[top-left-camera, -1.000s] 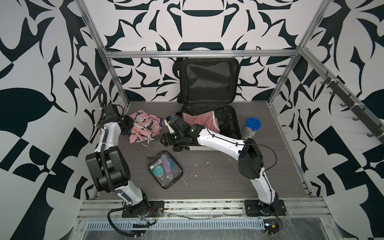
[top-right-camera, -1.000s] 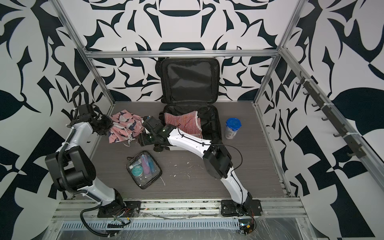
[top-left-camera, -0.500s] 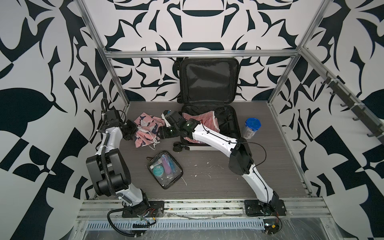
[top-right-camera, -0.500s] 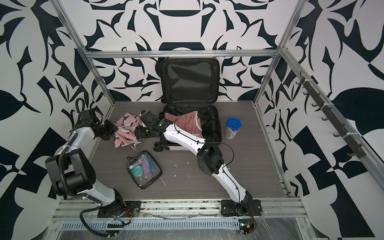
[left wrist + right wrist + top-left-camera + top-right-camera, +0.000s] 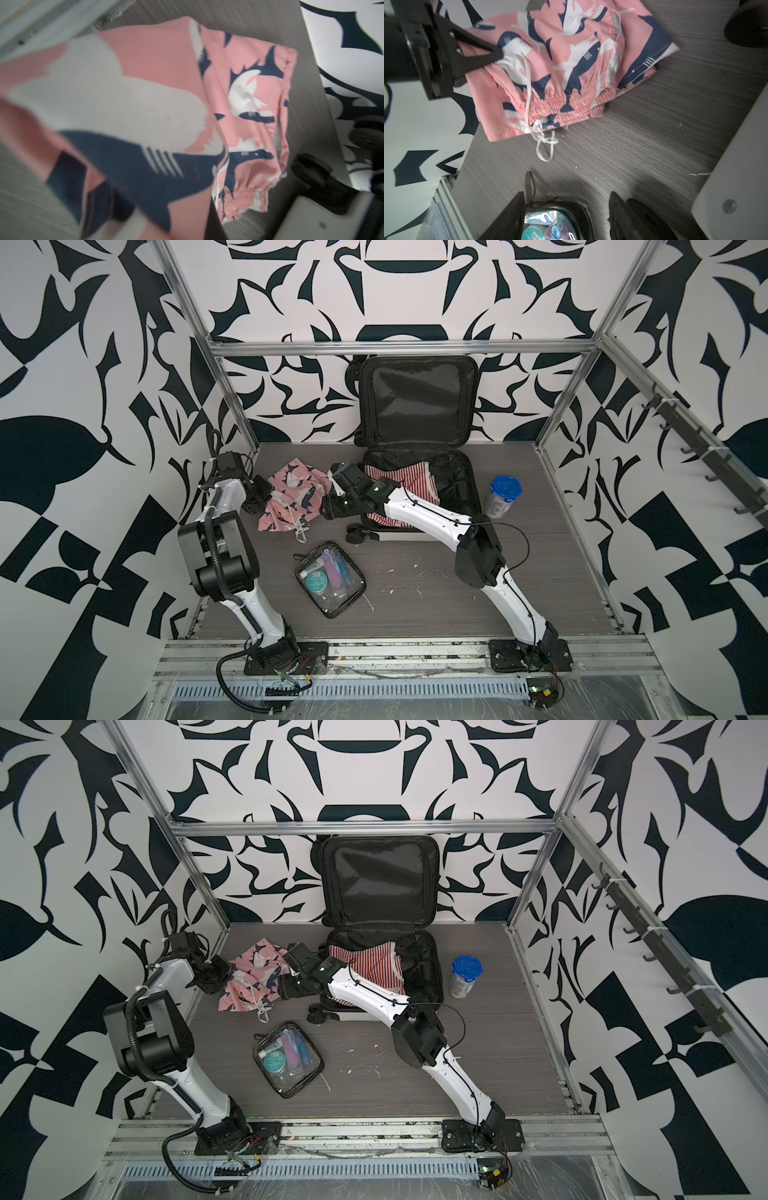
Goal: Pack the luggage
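The right gripper (image 5: 566, 197), jaws apart and empty, has shifted slightly toward the far side, beside the pink shark-print shorts (image 5: 295, 499), which the left gripper (image 5: 259, 493) pinches tight. The luggage (image 5: 415, 402), far centre with its lid raised, holds 1 striped garment (image 5: 409, 479).

left claw (image 5: 499, 54) pinched closed, right claw (image 5: 566, 209) parted, hovering low

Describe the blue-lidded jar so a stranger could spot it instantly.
Find the open luggage at the far end of the table. Just right of it, standing alone, is the jar. It's the only upright cylinder, white-bodied with a bright blue lid.
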Action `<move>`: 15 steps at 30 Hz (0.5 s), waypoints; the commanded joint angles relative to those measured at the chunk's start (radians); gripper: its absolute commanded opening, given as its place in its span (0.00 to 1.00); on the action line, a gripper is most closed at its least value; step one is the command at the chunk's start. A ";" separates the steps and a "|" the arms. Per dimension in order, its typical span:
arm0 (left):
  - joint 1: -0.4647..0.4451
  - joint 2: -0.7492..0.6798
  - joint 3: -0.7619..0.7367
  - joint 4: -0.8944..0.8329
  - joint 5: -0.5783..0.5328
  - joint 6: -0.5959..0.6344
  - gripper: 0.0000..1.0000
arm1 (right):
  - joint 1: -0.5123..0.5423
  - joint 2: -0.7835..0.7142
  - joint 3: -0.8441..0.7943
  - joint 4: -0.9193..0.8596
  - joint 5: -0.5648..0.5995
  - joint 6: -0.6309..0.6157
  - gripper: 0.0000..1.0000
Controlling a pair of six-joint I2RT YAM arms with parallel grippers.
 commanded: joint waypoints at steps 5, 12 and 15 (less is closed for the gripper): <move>-0.050 0.155 0.225 -0.163 -0.208 0.141 0.02 | 0.003 -0.032 0.007 -0.008 0.038 -0.038 0.65; -0.134 0.226 0.360 -0.212 -0.363 0.228 0.02 | 0.001 -0.094 -0.054 -0.003 0.078 -0.062 0.65; -0.195 0.247 0.401 -0.223 -0.440 0.268 0.00 | -0.003 -0.130 -0.084 -0.007 0.104 -0.074 0.66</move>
